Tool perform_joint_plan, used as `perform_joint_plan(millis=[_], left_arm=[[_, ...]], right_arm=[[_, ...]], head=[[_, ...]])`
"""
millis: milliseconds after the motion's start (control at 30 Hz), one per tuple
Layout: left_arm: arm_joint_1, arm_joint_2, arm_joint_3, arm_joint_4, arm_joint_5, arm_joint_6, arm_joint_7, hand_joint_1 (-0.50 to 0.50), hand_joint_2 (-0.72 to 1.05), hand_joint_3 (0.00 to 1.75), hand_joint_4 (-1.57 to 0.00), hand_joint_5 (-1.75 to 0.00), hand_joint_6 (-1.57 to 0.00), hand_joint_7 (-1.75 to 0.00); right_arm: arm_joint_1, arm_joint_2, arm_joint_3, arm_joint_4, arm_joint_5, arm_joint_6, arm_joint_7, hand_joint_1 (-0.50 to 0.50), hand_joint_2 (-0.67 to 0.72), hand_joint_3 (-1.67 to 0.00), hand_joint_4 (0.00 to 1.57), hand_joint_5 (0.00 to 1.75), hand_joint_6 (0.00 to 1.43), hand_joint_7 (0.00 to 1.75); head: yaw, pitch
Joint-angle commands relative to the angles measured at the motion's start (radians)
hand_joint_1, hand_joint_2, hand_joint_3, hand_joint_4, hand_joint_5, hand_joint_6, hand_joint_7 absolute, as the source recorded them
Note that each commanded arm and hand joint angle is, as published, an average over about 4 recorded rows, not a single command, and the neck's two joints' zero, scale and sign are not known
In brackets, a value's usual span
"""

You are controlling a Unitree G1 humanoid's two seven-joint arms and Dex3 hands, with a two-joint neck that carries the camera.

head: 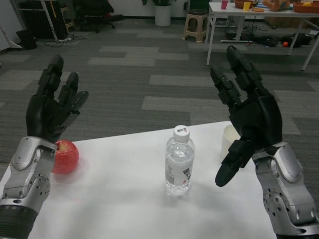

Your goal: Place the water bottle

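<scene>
A clear water bottle (179,162) with a white cap stands upright in the middle of the white table (114,199). My right hand (246,117) is raised to the bottle's right, fingers spread, holding nothing and apart from the bottle. My left hand (54,107) is raised at the left, fingers spread and empty, above the table's left end and far from the bottle.
A red apple (66,156) lies at the table's left, partly behind my left wrist. A white cup (229,137) stands at the right, mostly hidden by my right hand. Beyond the table are grey carpet, a stool (196,25) and another white table (249,15).
</scene>
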Motion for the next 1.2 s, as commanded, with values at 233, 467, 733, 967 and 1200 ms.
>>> perform_joint_plan(millis=[233, 467, 733, 967, 1200], left_arm=[[0.107, -0.070, -0.056, -0.143, 0.002, 0.015, 0.011, -0.50, 1.05, 0.09, 0.00, 0.00, 0.00, 0.00], [0.088, -0.074, -0.101, -0.134, 0.002, 0.016, 0.014, -0.50, 1.05, 0.09, 0.00, 0.00, 0.00, 0.00], [0.055, -0.079, -0.125, -0.106, -0.002, 0.016, 0.013, -0.50, 1.05, 0.09, 0.00, 0.00, 0.00, 0.00], [0.033, -0.077, -0.123, -0.074, -0.005, 0.012, 0.010, -0.50, 1.05, 0.04, 0.00, 0.00, 0.00, 0.00], [0.010, -0.069, -0.117, -0.038, -0.017, 0.004, 0.007, -0.50, 1.05, 0.09, 0.00, 0.00, 0.00, 0.00]], right_arm=[[-0.037, 0.020, 0.002, 0.015, -0.006, -0.022, -0.003, -0.38, 0.47, 0.00, 0.00, 0.00, 0.00, 0.00], [-0.048, 0.019, 0.029, 0.045, -0.006, -0.019, -0.004, -0.38, 0.44, 0.00, 0.00, 0.00, 0.00, 0.00], [-0.060, 0.018, 0.051, 0.074, -0.006, -0.023, -0.001, -0.38, 0.47, 0.00, 0.00, 0.00, 0.00, 0.00], [-0.060, 0.027, 0.052, 0.077, -0.014, -0.037, -0.003, -0.38, 0.41, 0.00, 0.00, 0.00, 0.00, 0.00], [-0.063, 0.036, 0.057, 0.084, -0.027, -0.039, -0.012, -0.38, 0.41, 0.00, 0.00, 0.00, 0.00, 0.00]], head=[[0.018, 0.008], [0.007, 0.003], [0.000, 0.000], [-0.017, 0.006], [-0.014, 0.008]])
